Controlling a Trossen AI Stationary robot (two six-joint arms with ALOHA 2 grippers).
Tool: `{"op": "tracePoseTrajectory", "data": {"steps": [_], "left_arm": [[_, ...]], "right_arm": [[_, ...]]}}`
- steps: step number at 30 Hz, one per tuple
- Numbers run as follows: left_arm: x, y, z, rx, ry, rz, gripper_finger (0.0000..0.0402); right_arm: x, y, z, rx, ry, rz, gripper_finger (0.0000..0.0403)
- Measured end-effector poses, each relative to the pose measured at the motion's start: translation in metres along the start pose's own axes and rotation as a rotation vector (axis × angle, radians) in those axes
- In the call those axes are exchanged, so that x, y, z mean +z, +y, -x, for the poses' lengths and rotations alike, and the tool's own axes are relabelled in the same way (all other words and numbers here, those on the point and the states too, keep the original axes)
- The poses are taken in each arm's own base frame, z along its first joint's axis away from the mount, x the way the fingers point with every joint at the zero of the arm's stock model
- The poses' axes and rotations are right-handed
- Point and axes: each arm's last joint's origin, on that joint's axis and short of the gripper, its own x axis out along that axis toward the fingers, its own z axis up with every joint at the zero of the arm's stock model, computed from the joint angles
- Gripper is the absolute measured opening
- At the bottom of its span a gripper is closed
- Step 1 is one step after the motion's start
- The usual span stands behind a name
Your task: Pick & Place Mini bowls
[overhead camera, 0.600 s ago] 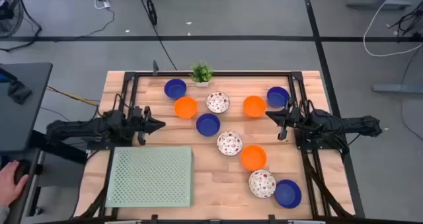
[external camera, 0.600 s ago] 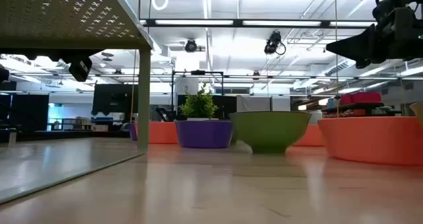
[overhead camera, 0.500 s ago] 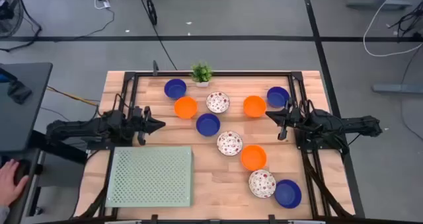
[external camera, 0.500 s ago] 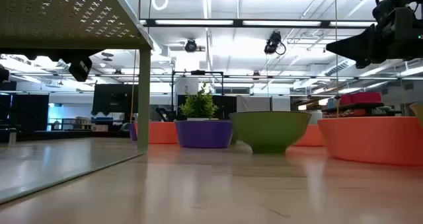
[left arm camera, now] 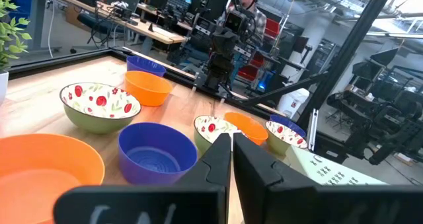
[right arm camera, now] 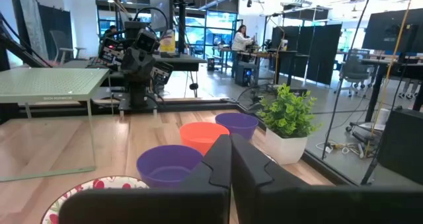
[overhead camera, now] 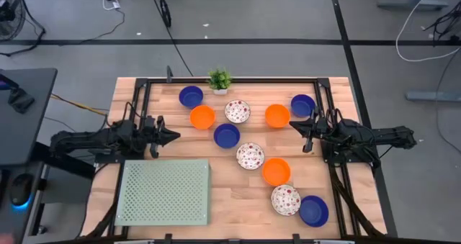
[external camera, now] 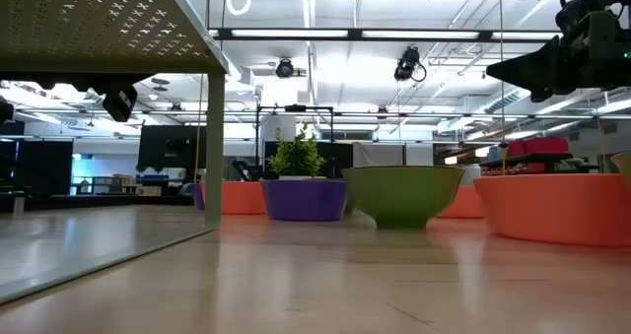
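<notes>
In the low view the perforated tray (external camera: 99, 19) runs off the frame at 9 and 12 o'clock, showing only its underside and one leg. An orange bowl (external camera: 557, 208) is cut by the 3 o'clock edge, and another orange bowl (external camera: 232, 197) is half hidden behind the blue bowl (external camera: 304, 199). In the left wrist view a large orange bowl (left arm camera: 46, 174) is cropped at 7 o'clock. The right wrist view shows only part of a speckled bowl (right arm camera: 86, 191).

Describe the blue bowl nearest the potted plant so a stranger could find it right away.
Find the small potted plant at the table's far edge. Just left of it sits a dark blue bowl, touching the orange bowl nearer the front. It is the leftmost blue one.
</notes>
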Motion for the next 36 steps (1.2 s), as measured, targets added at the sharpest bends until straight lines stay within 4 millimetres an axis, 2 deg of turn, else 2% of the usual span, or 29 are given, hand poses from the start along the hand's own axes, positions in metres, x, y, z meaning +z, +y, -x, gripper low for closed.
{"op": "tracePoseTrajectory", "data": {"steps": [32, 34, 36], "left_arm": [[0.0, 0.0, 0.0, 0.0, 0.0, 0.0, 0.0021], [0.0, 0.0, 0.0, 0.0, 0.0, 0.0, 0.0021], [0.0, 0.0, 0.0, 0.0, 0.0, 0.0, 0.0021]], "right_arm": [[0.0002, 0.0, 0.0, -0.001, -0.002, 0.024, 0.0004], [0.0021, -0.0002, 0.0, -0.003, -0.021, 0.052, 0.0004], [0.0071, -0.0007, 0.0002, -0.005, -0.071, 0.009, 0.0004]]}}
